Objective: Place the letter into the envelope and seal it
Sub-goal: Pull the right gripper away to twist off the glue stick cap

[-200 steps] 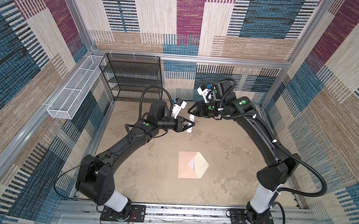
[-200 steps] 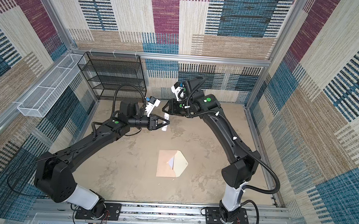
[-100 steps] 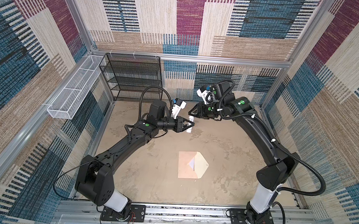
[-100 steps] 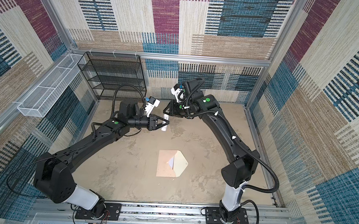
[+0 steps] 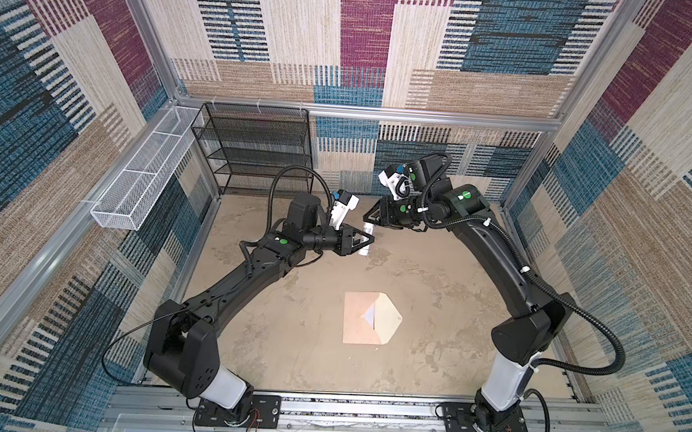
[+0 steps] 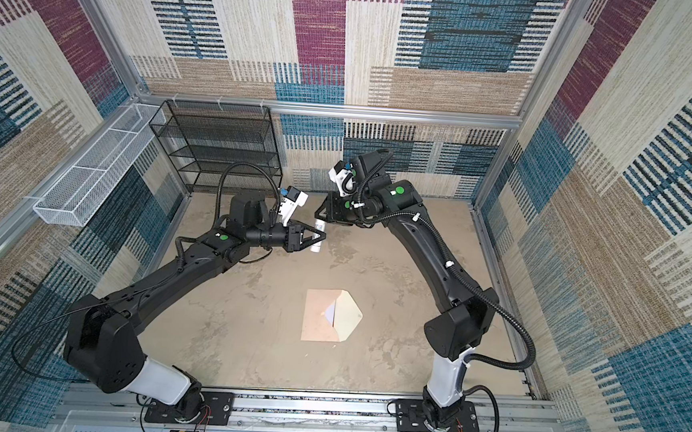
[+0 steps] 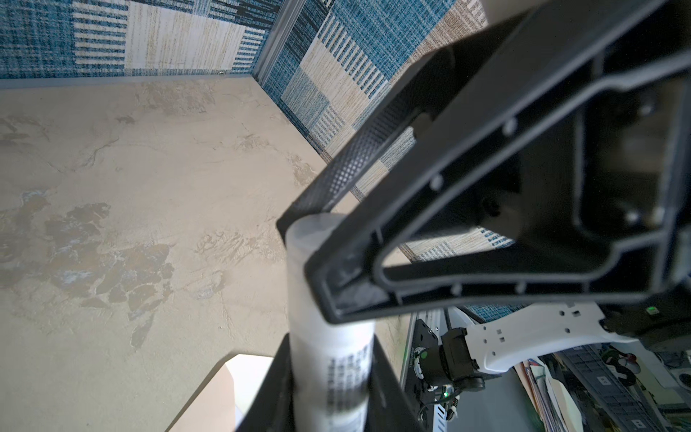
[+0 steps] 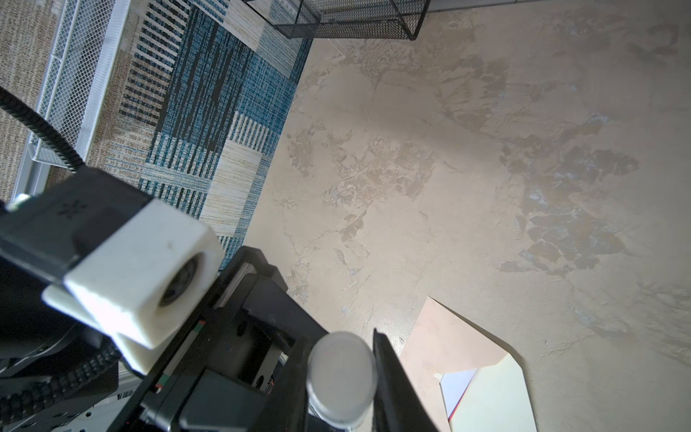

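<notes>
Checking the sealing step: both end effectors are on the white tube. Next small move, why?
Probably pull the right end effector away along the tube to uncap it: left end effector clamps its body, right its cap end; the envelope lies flap-open.

The envelope [image 5: 354, 326] lies on the table [image 5: 285, 346], a little right of the middle, with the letter [image 5: 369, 316] in it. Behind it, above the table, the tube [image 5: 368, 229] is between the left gripper [image 5: 370, 240] and the right gripper [image 5: 366, 219]. The rack [image 5: 257, 152] stands in the back left corner.

black mesh rack [image 5: 257, 148] rear-left | white wire basket [image 5: 142, 186] left wall | white tube [image 7: 332, 374]
</notes>
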Controlling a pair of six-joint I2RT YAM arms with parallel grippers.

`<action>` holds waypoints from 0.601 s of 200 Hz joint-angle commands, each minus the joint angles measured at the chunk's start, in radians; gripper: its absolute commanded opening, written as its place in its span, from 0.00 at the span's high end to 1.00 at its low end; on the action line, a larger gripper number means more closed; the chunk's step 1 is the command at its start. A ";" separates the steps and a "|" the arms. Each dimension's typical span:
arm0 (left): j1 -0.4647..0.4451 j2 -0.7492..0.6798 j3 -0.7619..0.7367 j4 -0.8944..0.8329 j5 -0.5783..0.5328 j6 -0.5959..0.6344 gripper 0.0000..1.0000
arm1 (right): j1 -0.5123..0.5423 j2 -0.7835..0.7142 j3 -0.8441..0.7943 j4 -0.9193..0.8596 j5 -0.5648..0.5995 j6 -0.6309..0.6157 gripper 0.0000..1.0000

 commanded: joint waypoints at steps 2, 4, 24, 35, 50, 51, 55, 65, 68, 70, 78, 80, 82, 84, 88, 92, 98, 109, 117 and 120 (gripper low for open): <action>-0.008 -0.002 -0.004 -0.053 0.017 0.055 1.00 | 0.003 0.028 0.060 0.041 0.020 -0.008 0.79; -0.008 -0.001 -0.004 -0.054 0.015 0.055 1.00 | 0.003 0.032 0.066 0.038 0.021 -0.010 0.79; -0.010 -0.003 -0.004 -0.068 0.016 0.064 1.00 | 0.003 0.062 0.126 0.007 0.037 -0.027 0.79; -0.009 -0.003 -0.003 -0.075 0.016 0.068 1.00 | 0.003 0.077 0.153 -0.009 0.048 -0.036 0.79; -0.010 -0.004 -0.004 -0.082 0.013 0.071 1.00 | 0.000 0.093 0.185 -0.026 0.060 -0.045 0.79; -0.010 -0.004 -0.004 -0.083 0.012 0.071 1.00 | 0.000 0.094 0.187 -0.026 0.060 -0.045 0.79; -0.010 -0.004 -0.003 -0.084 0.009 0.072 1.00 | -0.002 0.097 0.194 -0.029 0.061 -0.047 0.79; -0.010 -0.006 -0.002 -0.090 0.007 0.074 1.00 | -0.004 0.102 0.208 -0.033 0.063 -0.046 0.79; -0.010 -0.006 -0.001 -0.090 0.006 0.075 1.00 | -0.005 0.104 0.211 -0.033 0.063 -0.045 0.79; -0.010 -0.006 -0.001 -0.089 0.005 0.076 1.00 | -0.006 0.104 0.213 -0.033 0.062 -0.046 0.79; -0.010 -0.005 -0.001 -0.091 0.005 0.078 1.00 | -0.009 0.107 0.221 -0.034 0.060 -0.043 0.80; -0.010 -0.005 -0.001 -0.092 0.006 0.077 1.00 | -0.010 0.108 0.223 -0.034 0.060 -0.044 0.80; -0.009 -0.004 0.000 -0.094 0.006 0.078 1.00 | -0.011 0.108 0.224 -0.035 0.060 -0.042 0.80; -0.010 -0.003 0.002 -0.095 0.006 0.077 1.00 | -0.012 0.110 0.226 -0.037 0.060 -0.042 0.80; -0.009 -0.002 0.002 -0.098 0.005 0.078 1.00 | -0.013 0.110 0.230 -0.037 0.059 -0.043 0.80; -0.010 -0.001 0.003 -0.100 0.007 0.079 1.00 | -0.015 0.110 0.233 -0.037 0.060 -0.042 0.80; -0.010 0.001 0.006 -0.104 0.009 0.081 1.00 | -0.018 0.113 0.238 -0.039 0.057 -0.041 0.80; -0.010 0.004 0.006 -0.107 0.011 0.082 1.00 | -0.022 0.115 0.247 -0.041 0.054 -0.039 0.80; -0.010 0.003 0.006 -0.107 0.012 0.083 1.00 | -0.026 0.116 0.252 -0.042 0.053 -0.039 0.80; -0.010 0.005 0.006 -0.108 0.011 0.083 1.00 | -0.026 0.116 0.253 -0.044 0.053 -0.039 0.80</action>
